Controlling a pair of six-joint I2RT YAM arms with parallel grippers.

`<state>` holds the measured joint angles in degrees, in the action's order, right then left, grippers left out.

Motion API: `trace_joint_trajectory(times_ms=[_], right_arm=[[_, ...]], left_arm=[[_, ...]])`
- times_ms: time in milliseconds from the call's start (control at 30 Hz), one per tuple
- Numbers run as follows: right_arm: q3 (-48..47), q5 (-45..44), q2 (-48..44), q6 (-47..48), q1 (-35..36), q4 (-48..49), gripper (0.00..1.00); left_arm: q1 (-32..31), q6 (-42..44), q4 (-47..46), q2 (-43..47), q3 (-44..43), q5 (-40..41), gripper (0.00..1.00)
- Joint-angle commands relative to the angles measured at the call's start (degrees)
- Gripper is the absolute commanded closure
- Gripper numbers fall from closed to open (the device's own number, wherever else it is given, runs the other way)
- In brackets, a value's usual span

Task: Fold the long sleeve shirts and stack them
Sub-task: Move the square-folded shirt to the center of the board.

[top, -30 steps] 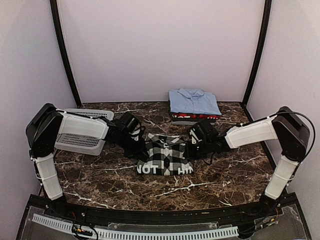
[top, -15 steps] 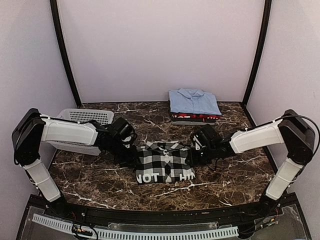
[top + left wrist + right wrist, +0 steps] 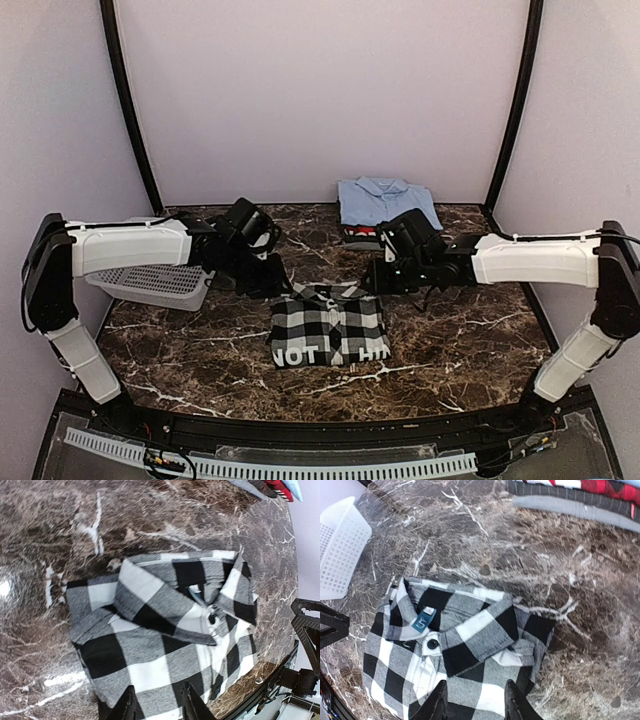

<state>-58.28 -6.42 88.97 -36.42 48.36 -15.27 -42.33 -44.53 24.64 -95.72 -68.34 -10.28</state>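
Note:
The black-and-white checked shirt (image 3: 328,325) lies folded at the table's middle, collar to the far side and white lettering along its near edge. My left gripper (image 3: 272,283) hovers off its far left corner, and my right gripper (image 3: 378,280) off its far right corner. In the left wrist view the checked shirt (image 3: 165,630) lies under my open left gripper (image 3: 157,705), with nothing between the fingers. In the right wrist view my right gripper (image 3: 476,702) stands open above the shirt's collar side (image 3: 465,645). The light blue shirt (image 3: 388,203) tops a folded stack at the back, with the red shirt (image 3: 362,232) under it.
A grey perforated basket (image 3: 150,285) lies at the left under my left arm, also in the right wrist view as the basket (image 3: 340,545). The brown marble table (image 3: 200,350) ends at black posts and pale walls on either side.
Both grippers have opened and let go of the checked shirt. They lifted nearly straight up off it, and the shirt has settled flat.

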Motion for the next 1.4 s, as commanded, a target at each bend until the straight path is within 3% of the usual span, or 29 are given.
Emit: trace_joint_trajectory(times_ms=[0,200,467,867,1100,1367], right_arm=[[-5.68,-1.79,4.86,2.53,0.37,0.76,0.66],[-7.13,1.20,12.98,1.81,0.33,5.26,0.73],[-0.30,5.37,15.37,-0.79,0.53,11.58,0.75],[-0.68,10.57,20.18,-4.45,2.58,18.14,0.75],[-7.67,12.80,24.78,-5.89,3.94,19.78,0.75],[-11.03,11.47,21.27,-2.62,2.77,15.86,0.73]], left_arm=[[-0.04,1.60,-2.86,-3.98,-5.34,-2.49,0.71],[-0.21,1.21,-9.54,-12.29,-8.01,-8.27,0.77],[-2.19,-1.53,-15.21,-14.75,-0.49,-12.49,0.86],[2.86,0.04,-9.24,-15.34,4.46,-5.56,0.87],[7.17,2.68,-6.33,-10.92,7.48,-1.85,0.87],[7.79,5.90,-3.28,-7.83,4.59,-1.78,0.86]])
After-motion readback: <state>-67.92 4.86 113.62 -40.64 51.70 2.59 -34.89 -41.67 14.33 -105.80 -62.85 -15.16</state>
